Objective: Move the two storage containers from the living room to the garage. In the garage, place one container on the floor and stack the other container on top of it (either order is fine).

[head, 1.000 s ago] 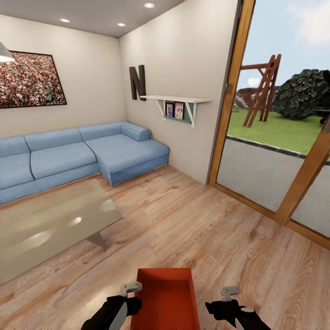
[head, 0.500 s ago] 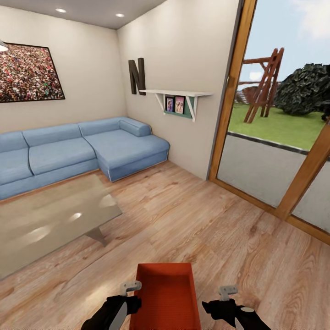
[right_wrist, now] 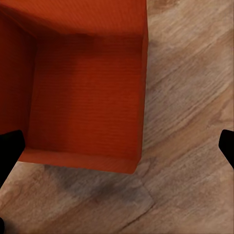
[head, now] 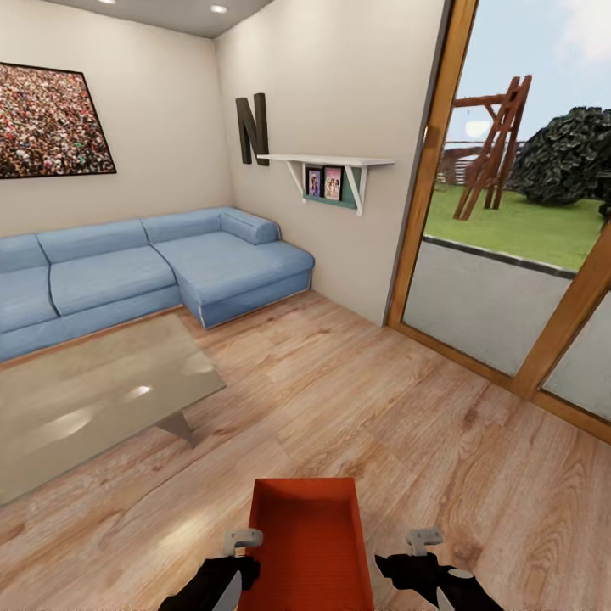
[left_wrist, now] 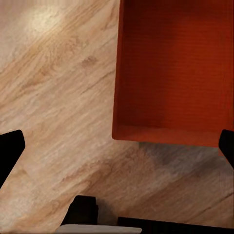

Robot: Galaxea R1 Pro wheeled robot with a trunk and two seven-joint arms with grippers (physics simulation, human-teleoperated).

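with the storage container (head: pixel 310 543) sitting on the wood floor (head: pixel 407 441) between your arms, both the left gripper (head: pixel 227 567) and right gripper (head: pixel 423 567) spread wide and empty, bring each one squarely over its side wall before you squeeze, keeping both level.

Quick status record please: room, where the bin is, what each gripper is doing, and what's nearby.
room: living room, wood plank floor
storage container: orange-red, open top, empty, on the floor between the arms
left gripper: open, beside the container's left wall, nothing held
right gripper: open, off to the container's right, nothing held
nearby: glass coffee table, blue corner sofa, glass doors
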